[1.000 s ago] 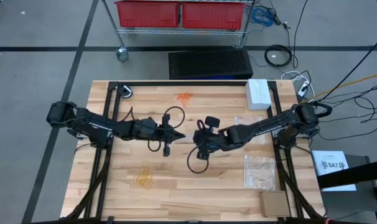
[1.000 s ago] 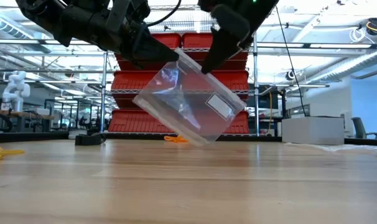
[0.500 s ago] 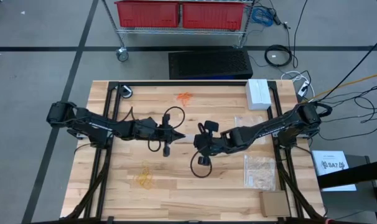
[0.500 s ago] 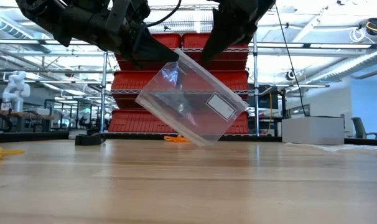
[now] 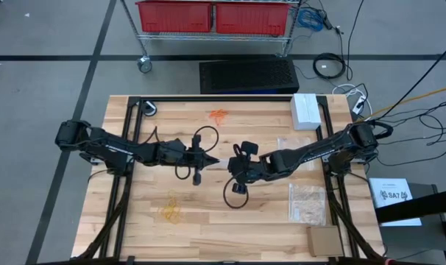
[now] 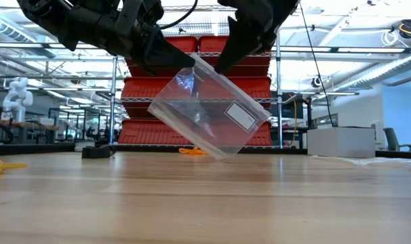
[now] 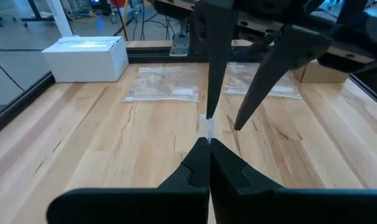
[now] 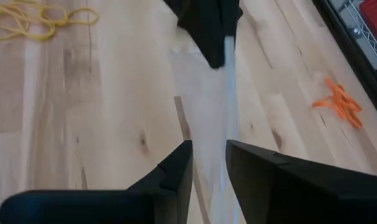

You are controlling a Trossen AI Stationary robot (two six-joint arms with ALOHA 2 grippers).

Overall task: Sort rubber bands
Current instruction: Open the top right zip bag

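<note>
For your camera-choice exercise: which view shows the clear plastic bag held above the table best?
The low view: the clear plastic bag hangs tilted in full outline, label visible, pinched by the left gripper. The high view barely shows it, between the two grippers. The left wrist view shows only a sliver at its jaws; the right wrist view sees it edge-on.

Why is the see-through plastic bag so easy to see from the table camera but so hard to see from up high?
In the low view, the clear plastic bag catches pale reflections against the red bins behind it, so its outline and white label show. In the high view it almost vanishes against the light wooden table. In the right wrist view it is only a thin bright edge.
</note>
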